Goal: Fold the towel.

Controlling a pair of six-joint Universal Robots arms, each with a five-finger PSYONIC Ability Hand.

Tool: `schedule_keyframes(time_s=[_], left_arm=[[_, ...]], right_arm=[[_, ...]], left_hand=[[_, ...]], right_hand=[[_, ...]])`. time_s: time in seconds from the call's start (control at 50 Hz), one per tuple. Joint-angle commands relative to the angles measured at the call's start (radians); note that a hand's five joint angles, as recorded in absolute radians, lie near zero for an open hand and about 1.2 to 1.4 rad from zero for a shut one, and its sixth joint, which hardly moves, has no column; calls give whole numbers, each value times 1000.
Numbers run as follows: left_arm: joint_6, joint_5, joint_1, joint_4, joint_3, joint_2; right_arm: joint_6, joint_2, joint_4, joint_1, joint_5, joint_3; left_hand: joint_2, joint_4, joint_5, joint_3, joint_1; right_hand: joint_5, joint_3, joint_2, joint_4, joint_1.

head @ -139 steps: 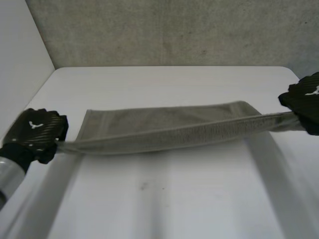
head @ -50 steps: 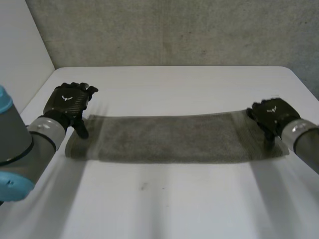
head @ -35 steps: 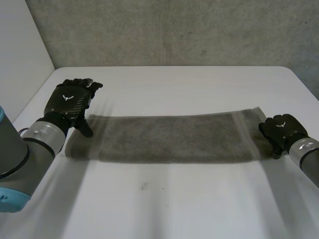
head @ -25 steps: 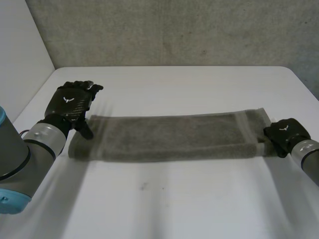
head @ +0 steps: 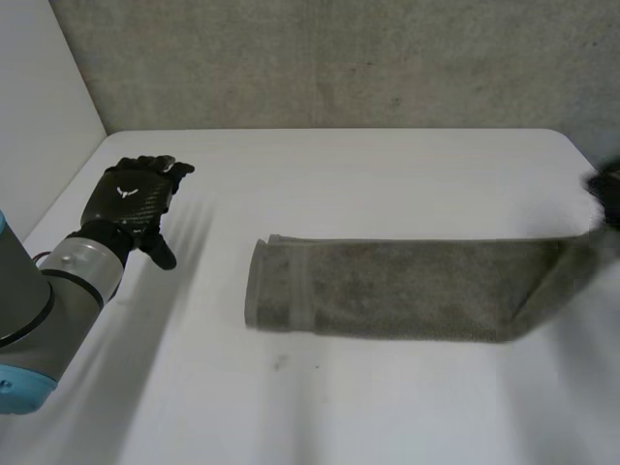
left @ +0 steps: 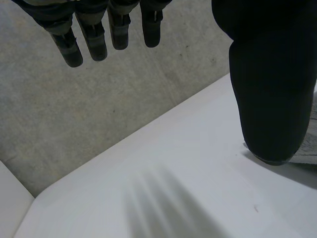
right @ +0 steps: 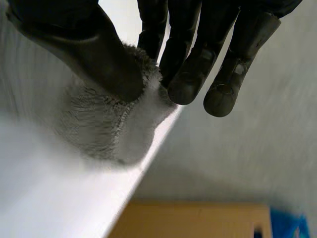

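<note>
The right hand (right: 193, 54) pinches the folded towel's (head: 387, 286) end at the counter's (head: 387, 165) right edge; the rest lies mid-counter. The left hand (head: 136, 199), fingers spread and empty, hovers near the left edge. Unanchored, the towel could drag off or unfold.

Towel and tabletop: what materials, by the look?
The grey-green towel looks like terry cotton, matte: fuzzy pile shows where the right hand pinches it. The white table is smooth, slightly sheeny, perhaps laminate or painted board; no grain visible.
</note>
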Motion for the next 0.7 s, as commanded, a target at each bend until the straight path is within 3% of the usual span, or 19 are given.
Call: schedule_keyframes(time_s=[0.02, 0.06, 0.18, 0.32, 0.5, 0.52, 0.54, 0.56, 0.66, 0.7], left_arm=[[-14, 0, 0, 1, 0, 16], [-25, 0, 0, 1, 0, 18], [-26, 1, 0, 1, -1, 18], [-26, 1, 0, 1, -1, 18], [-26, 1, -3, 1, -1, 18], [-26, 1, -4, 1, -1, 16], [-26, 1, -4, 1, -1, 16], [-26, 1, -6, 1, -1, 16], [-25, 1, -7, 1, -3, 12], [-25, 1, -9, 1, -4, 12]], right_arm=[[134, 26, -12, 449, 17, -114], [131, 93, -17, 656, 16, -140], [132, 201, -69, 875, 13, -157], [131, 270, -95, 933, 7, -178], [134, 261, -81, 935, -26, -188], [131, 256, -80, 935, -26, -180], [131, 256, -80, 935, -26, -180], [135, 247, -78, 932, -23, -165], [175, 150, -80, 901, -18, -85], [247, 70, -89, 814, -21, -1]], left_hand=[[10, 8, -31, 7, 3], [10, 8, -31, 7, 3], [10, 8, -31, 7, 3], [10, 8, -31, 7, 3], [10, 8, -31, 7, 3], [10, 8, -31, 7, 3], [10, 8, -31, 7, 3], [10, 8, -31, 7, 3], [10, 8, -31, 7, 3], [10, 8, -31, 7, 3]], right_hand=[[62, 58, 92, 55, 94], [62, 58, 92, 55, 94], [62, 58, 92, 55, 94], [62, 58, 92, 55, 94], [62, 58, 92, 55, 94], [-481, -484, -450, -487, -449], [-486, -489, -456, -493, -454], [-1160, -1163, -1130, -1167, -1128], [-1160, -1163, -1130, -1167, -1128], [-1160, -1163, -1130, -1167, -1128]])
